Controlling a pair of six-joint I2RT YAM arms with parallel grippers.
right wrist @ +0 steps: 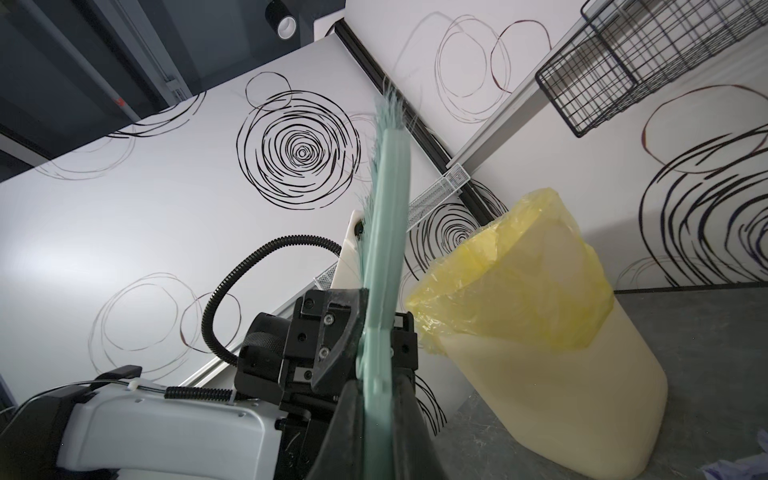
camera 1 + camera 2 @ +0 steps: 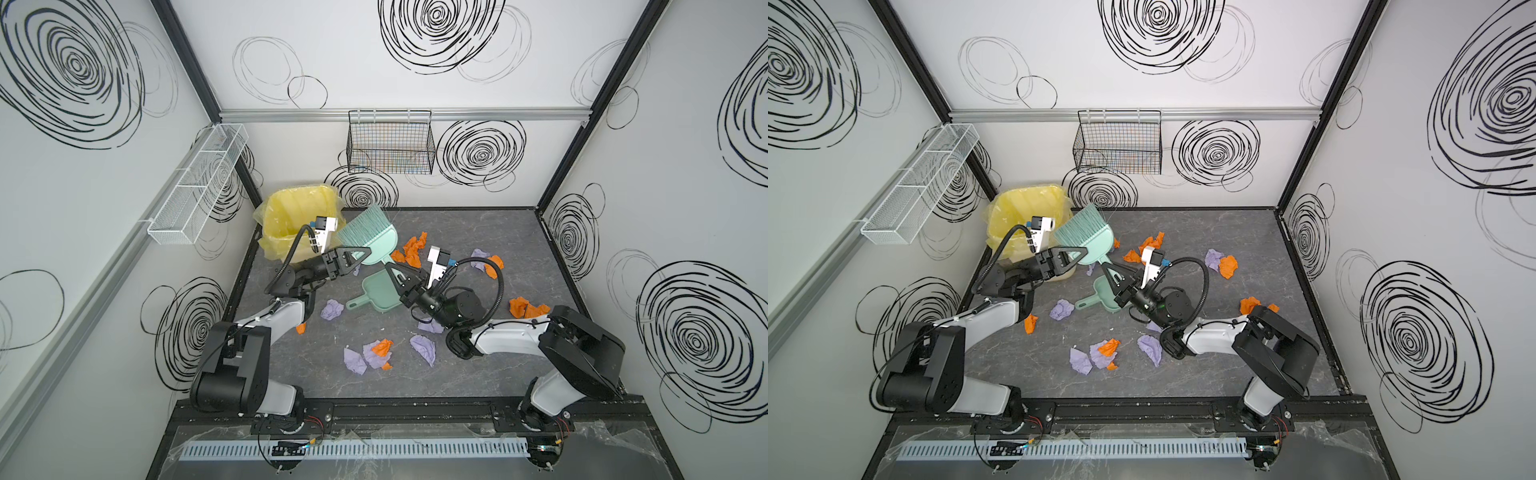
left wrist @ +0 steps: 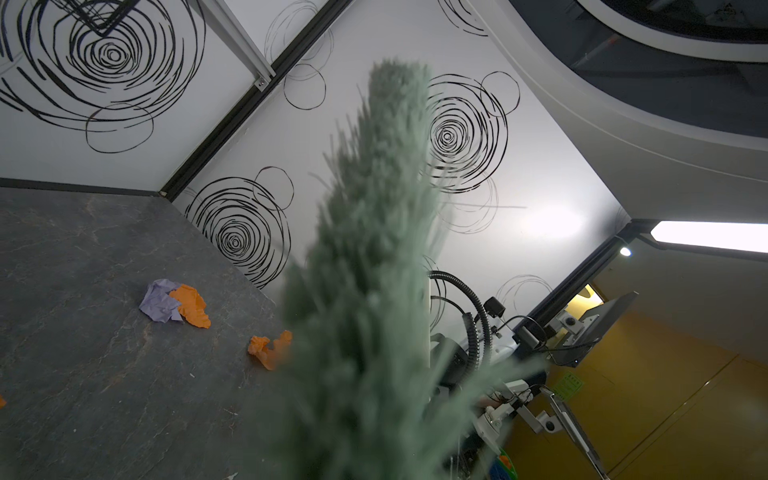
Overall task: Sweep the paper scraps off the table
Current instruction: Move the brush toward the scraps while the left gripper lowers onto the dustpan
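Note:
A mint-green brush (image 2: 368, 237) hangs tilted above the table (image 2: 478, 374), bristles toward the back wall. My left gripper (image 2: 358, 254) is shut on the brush at the side of its head. My right gripper (image 2: 394, 272) is shut on the end of the brush handle (image 1: 380, 415); the right wrist view shows the left gripper (image 1: 374, 332) clamping higher up. A mint-green dustpan (image 2: 376, 297) lies flat under the right gripper. Orange and purple paper scraps (image 2: 374, 353) lie scattered around both arms, in both top views (image 2: 1106, 347). Bristles (image 3: 374, 291) hide the left jaws in the left wrist view.
A cream bin with a yellow liner (image 2: 291, 220) stands at the back-left corner, close to the brush head (image 1: 519, 291). A black wire basket (image 2: 390, 143) hangs on the back wall. A white mesh shelf (image 2: 199, 183) runs along the left wall.

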